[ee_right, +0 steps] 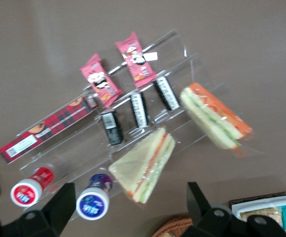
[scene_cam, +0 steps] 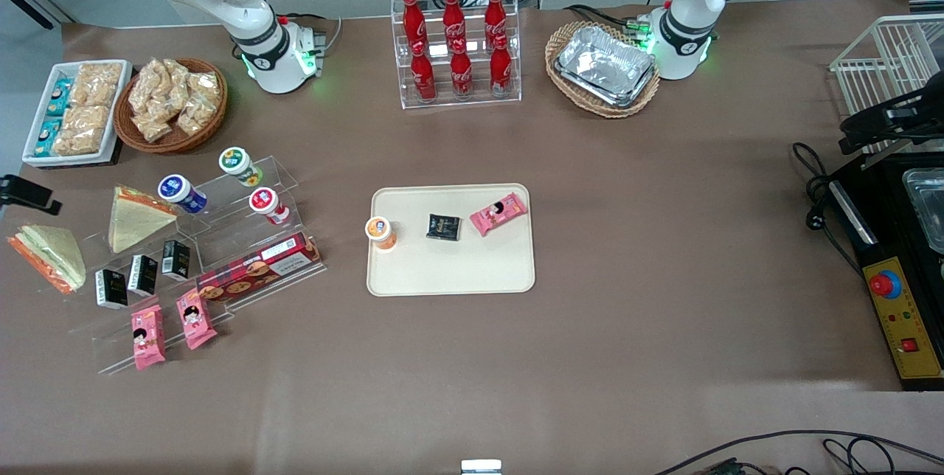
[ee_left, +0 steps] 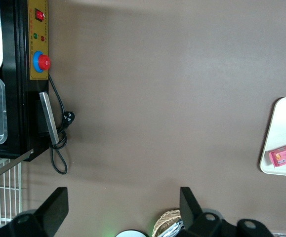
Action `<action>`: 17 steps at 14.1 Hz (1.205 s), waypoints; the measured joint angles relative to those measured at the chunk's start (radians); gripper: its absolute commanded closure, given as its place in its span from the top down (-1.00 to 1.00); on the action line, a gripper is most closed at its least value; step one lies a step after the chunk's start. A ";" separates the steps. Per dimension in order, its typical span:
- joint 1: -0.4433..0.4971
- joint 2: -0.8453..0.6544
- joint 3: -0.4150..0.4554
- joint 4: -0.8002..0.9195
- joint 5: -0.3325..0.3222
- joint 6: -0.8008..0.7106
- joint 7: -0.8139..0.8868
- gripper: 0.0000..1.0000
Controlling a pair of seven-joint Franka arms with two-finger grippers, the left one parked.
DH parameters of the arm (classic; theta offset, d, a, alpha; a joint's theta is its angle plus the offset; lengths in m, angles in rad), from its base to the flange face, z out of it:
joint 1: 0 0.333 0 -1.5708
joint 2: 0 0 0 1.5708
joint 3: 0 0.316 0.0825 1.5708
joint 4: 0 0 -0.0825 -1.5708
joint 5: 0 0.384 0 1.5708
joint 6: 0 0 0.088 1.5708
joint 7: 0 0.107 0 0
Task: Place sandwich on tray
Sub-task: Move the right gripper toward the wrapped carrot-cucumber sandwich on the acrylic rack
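Cream tray (scene_cam: pixel 450 268) already carries snacks; spread-fingered gripper (ee_right: pixel 128 207) hangs above the sandwich (ee_right: pixel 214 116) and its twin wedge (ee_right: pixel 145 165).

tray (scene_cam: pixel 450 272) nearer half free | cup (scene_cam: pixel 381 232), two packets (scene_cam: pixel 443 227) farther

**Non-task stock, placed from the cola rack**

- Cola rack (scene_cam: pixel 456 47): clear, tiered, six red bottles.
- Beside it, toward the parked arm's end: wicker basket of foil trays (scene_cam: pixel 602 69). Farther that way: white wire rack (scene_cam: pixel 885 69) and control box (scene_cam: pixel 900 313) with a red button.
- Toward the working arm's end: basket of snack bags (scene_cam: pixel 171 102), then white snack bin (scene_cam: pixel 75 112).
- Nearer the front camera than the rack: orange-lidded cup (scene_cam: pixel 380 231), black packet (scene_cam: pixel 443 226), pink packet (scene_cam: pixel 498 213).
- Nearer the camera and toward the working arm's end: clear stepped stand (scene_cam: pixel 284 169) with blue-lidded cup (scene_cam: pixel 181 192), green-lidded cup (scene_cam: pixel 240 165), red-lidded cup (scene_cam: pixel 268 205), three black cartons (scene_cam: pixel 143 274), plaid biscuit box (scene_cam: pixel 258 266), two pink snack packs (scene_cam: pixel 147 336) and a pale-faced wrapped wedge (scene_cam: pixel 136 218).
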 measured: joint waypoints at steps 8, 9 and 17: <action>-0.006 0.094 -0.192 -0.001 0.142 0.096 -0.568 1.00; -0.008 0.105 -0.195 -0.001 0.146 0.109 -0.653 1.00; -0.020 0.210 -0.236 -0.006 0.178 0.240 -1.016 1.00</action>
